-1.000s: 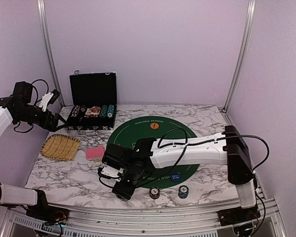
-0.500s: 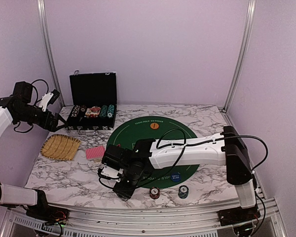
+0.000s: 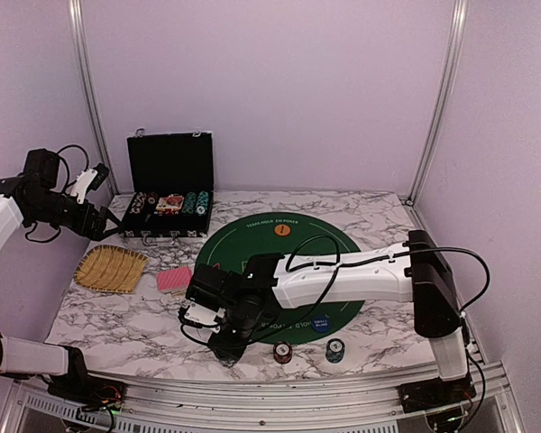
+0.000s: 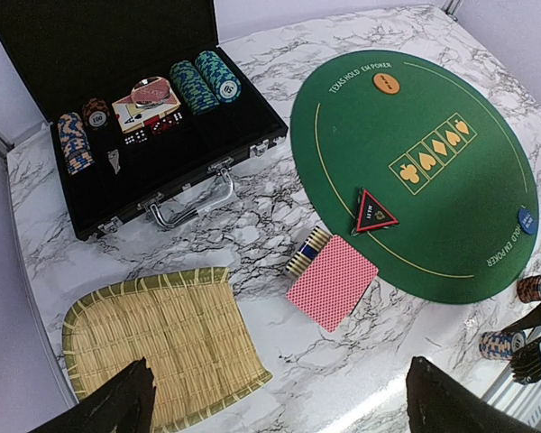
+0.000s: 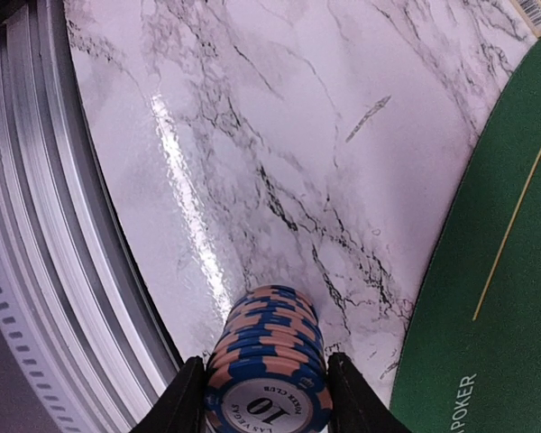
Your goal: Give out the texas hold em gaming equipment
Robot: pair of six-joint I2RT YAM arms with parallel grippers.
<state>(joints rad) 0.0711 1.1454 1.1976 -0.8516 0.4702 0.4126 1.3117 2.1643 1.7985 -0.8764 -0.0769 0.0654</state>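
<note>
Veined marble table (image 5: pixel 279 135), ridged striped poker chips (image 5: pixel 269 379)

"texas hold em poker" on green mat (image 4: pixel 415 117); "10" on chip stack (image 5: pixel 267 397)

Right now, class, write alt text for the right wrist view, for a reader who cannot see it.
The right gripper clamps a stack of blue-and-peach poker chips between its two dark fingers, the top one marked 10. Behind it lies the white marbled table, with the green poker mat at right and a metal rail at left.
</note>
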